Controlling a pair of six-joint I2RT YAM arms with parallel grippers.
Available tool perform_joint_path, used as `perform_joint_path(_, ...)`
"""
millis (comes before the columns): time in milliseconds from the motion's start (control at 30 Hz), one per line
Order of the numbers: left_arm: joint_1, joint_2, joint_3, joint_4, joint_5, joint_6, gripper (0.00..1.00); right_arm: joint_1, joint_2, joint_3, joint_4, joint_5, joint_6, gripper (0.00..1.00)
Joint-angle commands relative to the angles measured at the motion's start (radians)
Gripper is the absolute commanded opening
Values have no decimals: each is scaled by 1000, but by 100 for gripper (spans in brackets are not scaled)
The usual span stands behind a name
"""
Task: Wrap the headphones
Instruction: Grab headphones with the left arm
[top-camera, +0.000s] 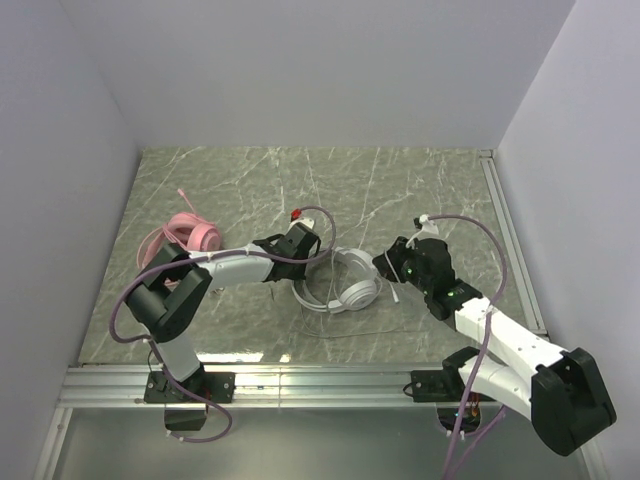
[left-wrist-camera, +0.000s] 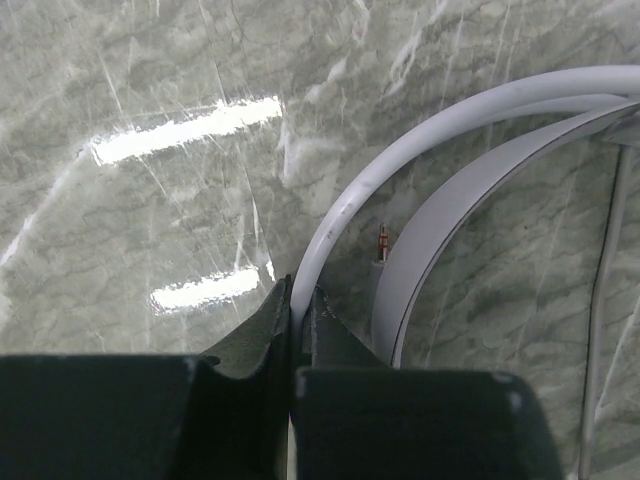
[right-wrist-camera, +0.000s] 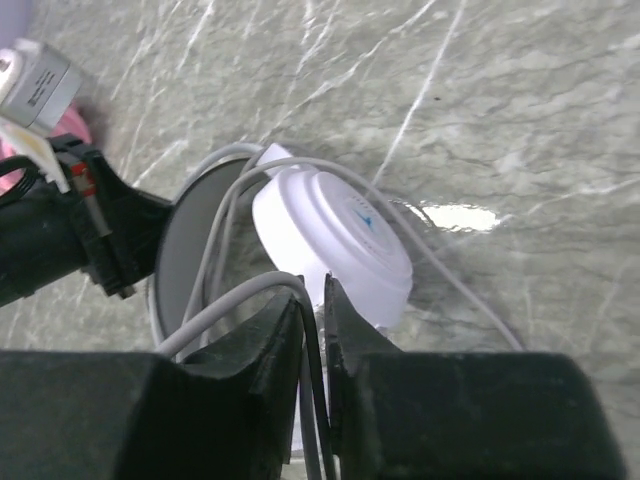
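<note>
1. The left gripper is clenched on the thin outer hoop of the white headset. The hoop vanishes between its dark fingers.
2. The right gripper pinches the pale cable; the cable's ends cannot be made out.
3. The white headset lies mid-tabletop, toward the near edge. It has a smooth, round, ridged earcup and a flat grey inner band.
4. The pink headset sits by the left edge, partly behind the left arm, on glossy marbled stone.

Left white-and-black jointed arm: elbow folded near its base, forearm reaching inward to centre. Its black two-finger end effector: fingers pressed almost together. Right white-and-black jointed arm: extended inward, wrist angled down. Its black two-finger end effector: narrow gap between fingers.
</note>
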Motion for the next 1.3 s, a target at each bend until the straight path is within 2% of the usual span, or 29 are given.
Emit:
perform_joint_path(0, -7, -29, -15, -68, -6, 4, 0, -18, -40, 24, -41, 63, -14, 23)
perform_joint_path(167, -8, -52, -20, -51, -4, 27, 0, -20, -70, 51, -49, 3, -84, 36)
perform_joint_path(200, -8, -52, -20, -51, -11, 30, 0, -18, -66, 62, -67, 3, -95, 34)
perform_joint_path(267, -8, -55, -20, -47, -15, 30, 0, -18, -57, 82, -82, 7, -118, 16)
perform_joint_path(333, -8, -71, -36, -15, 12, 43, 0, -20, -61, 83, -96, 44, -114, 11)
perform_joint_path(367, -8, -78, -44, -2, 18, 44, 0, -20, -72, 86, -104, 61, -104, 3)
perform_joint_path(500, -7, -115, -82, 64, 51, 33, 0, -22, -129, 108, -156, 151, -81, 0)
perform_joint_path(600, 10, -181, -116, 134, 133, 9, 0, -26, -172, 125, -199, 217, -71, 0)
perform_joint_path(667, 38, -215, -145, 169, 209, -13, 0, -26, -202, 134, -213, 222, -71, 0)
perform_joint_path(833, 75, -269, -135, 159, 242, -23, 0, -29, -239, 162, -268, 227, -84, 0)
perform_joint_path(867, 78, -276, -135, 157, 246, -23, 0, -29, -235, 165, -268, 228, -87, 2)
perform_joint_path(900, 79, -282, -135, 156, 244, -20, 0, -32, -230, 166, -276, 225, -92, 9)
perform_joint_path(933, 79, -292, -135, 151, 239, -14, 0, -35, -213, 163, -274, 172, -107, 24)
perform_joint_path(1000, 79, -290, -125, 130, 226, -5, 0, -35, -189, 166, -269, 107, -129, 33)
perform_joint_path(1033, 79, -283, -121, 121, 215, 3, 0, -35, -175, 166, -263, 77, -155, 41)
perform_joint_path(1100, 79, -276, -116, 108, 201, 12, 0, -35, -149, 163, -233, -41, -190, 48)
perform_joint_path(1167, 79, -279, -119, 113, 201, 18, 0, -34, -112, 169, -230, -81, -236, 61)
perform_joint_path(1267, 78, -276, -110, 105, 195, 24, 0, -28, -46, 214, -260, -141, -290, 67)
